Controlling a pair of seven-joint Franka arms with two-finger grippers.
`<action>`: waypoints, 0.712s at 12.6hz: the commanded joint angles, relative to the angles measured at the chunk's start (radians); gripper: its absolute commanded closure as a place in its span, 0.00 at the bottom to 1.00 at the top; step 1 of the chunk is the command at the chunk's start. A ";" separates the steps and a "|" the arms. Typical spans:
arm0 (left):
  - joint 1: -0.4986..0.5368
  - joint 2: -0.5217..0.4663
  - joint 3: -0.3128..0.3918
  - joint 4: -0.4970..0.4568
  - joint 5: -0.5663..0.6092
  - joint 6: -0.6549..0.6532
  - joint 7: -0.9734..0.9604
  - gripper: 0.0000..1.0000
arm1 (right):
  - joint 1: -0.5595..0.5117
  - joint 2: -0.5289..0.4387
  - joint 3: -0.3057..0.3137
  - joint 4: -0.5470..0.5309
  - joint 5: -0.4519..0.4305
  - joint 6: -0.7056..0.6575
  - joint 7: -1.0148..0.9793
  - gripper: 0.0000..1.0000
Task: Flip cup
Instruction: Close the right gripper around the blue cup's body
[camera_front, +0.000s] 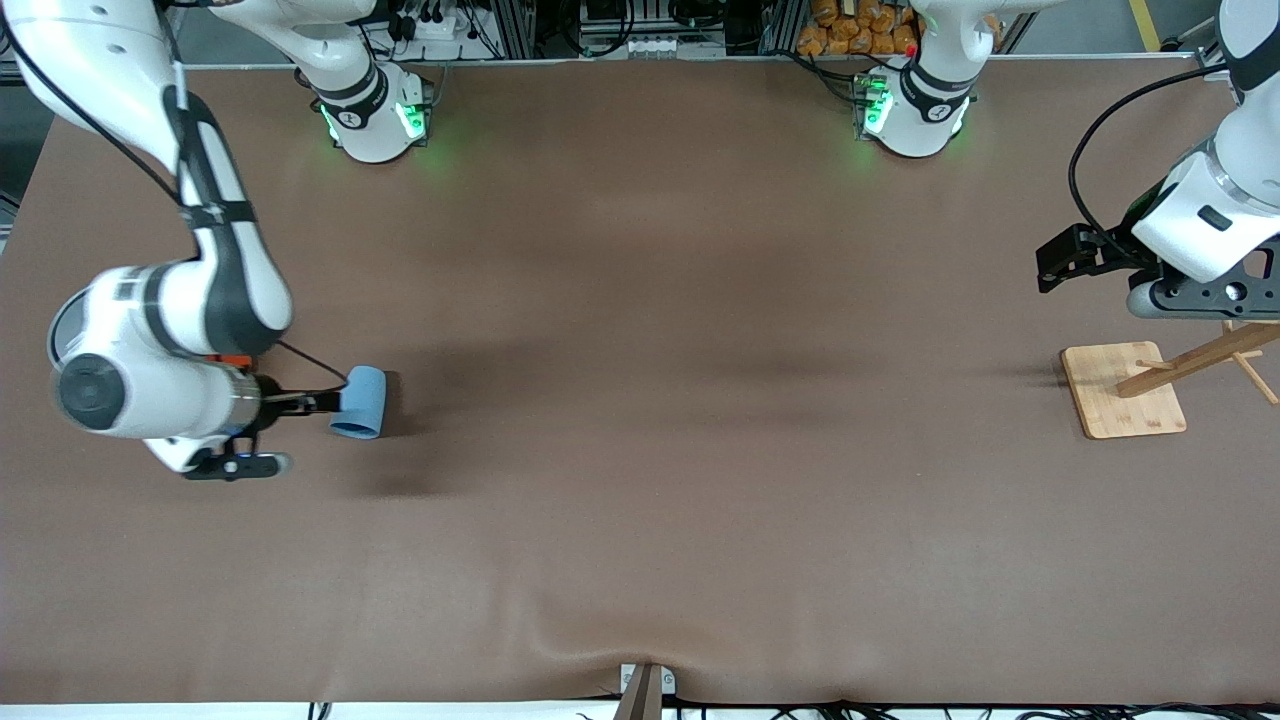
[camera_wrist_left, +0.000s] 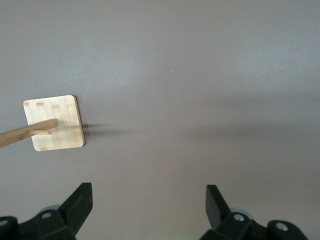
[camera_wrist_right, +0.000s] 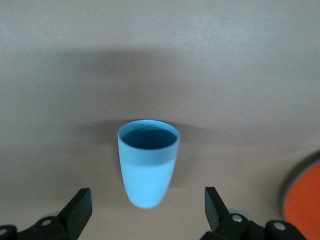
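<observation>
Right gripper (camera_wrist_right: 148, 196): fingers (camera_wrist_right: 80, 202) spread wide, either side of the cup's base, not touching it. Cup (camera_wrist_right: 147, 167) sits on the table at mid-height of the front frame, toward the right arm's end, apparently on its side; can't be sure. Judged: grasp not yet made, the flip all to do. Left gripper (camera_wrist_left: 148, 194) waits, fingers wide, over the table beside the wooden stand (camera_front: 1122, 392)
</observation>
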 joint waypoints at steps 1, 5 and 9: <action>0.007 0.002 -0.002 0.008 0.014 0.001 0.006 0.00 | -0.008 -0.025 0.005 -0.087 -0.006 0.069 -0.009 0.00; 0.016 0.002 -0.002 0.008 0.016 0.001 0.006 0.00 | 0.001 -0.028 0.006 -0.244 -0.006 0.282 -0.009 0.00; 0.018 0.004 -0.003 0.008 0.016 0.001 0.006 0.00 | 0.023 -0.021 0.006 -0.314 -0.006 0.417 -0.005 0.05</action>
